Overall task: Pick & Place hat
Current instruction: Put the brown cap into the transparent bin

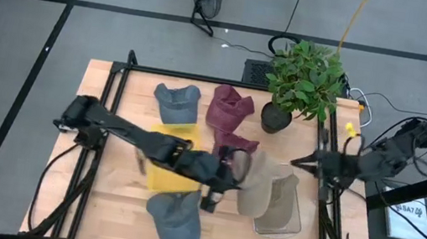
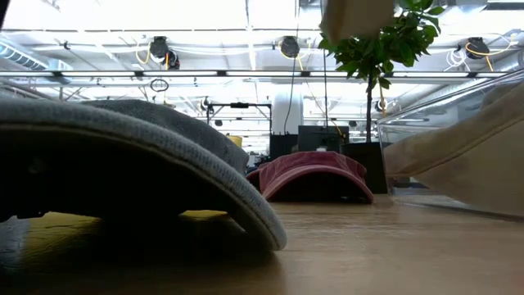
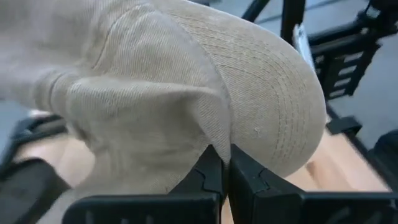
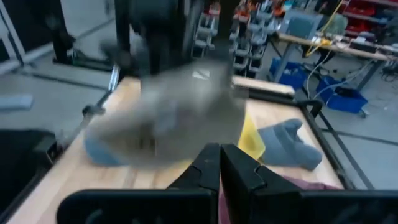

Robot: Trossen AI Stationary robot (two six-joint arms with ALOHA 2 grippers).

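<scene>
The left gripper (image 1: 232, 173) reaches across the middle of the bench (image 1: 108, 197) and has its fingers (image 3: 211, 177) pinched tight on the fabric of the beige hat (image 1: 258, 187), gripping it where the crown meets the brim; in the left wrist view the beige hat (image 3: 186, 93) fills nearly the whole picture, its stitched brim curving off to one side. In the high view the hat hangs lifted, just beside and partly over the clear plastic bin (image 1: 282, 215) that sits near the bench's right edge toward the front; whether it touches the bin cannot be told. The right gripper (image 1: 309, 161) waits at the right edge of the bench, beside the bin, with its fingers (image 4: 211, 168) pressed together and nothing between them. Other hats lie about the bench: a blue-grey hat (image 1: 176, 101) toward the back edge, a maroon hat (image 1: 230, 109) just beside it, and a second blue-grey hat (image 1: 175, 218) at the front edge; a yellow rectangular object lies near the middle under the left arm. A potted plant (image 1: 304, 78) stands at the back right corner. In the low view the front blue-grey hat (image 2: 123, 164) looms close, the maroon hat (image 2: 315, 174) lies farther back, and the bin's clear wall (image 2: 450, 156) shows at the right.
</scene>
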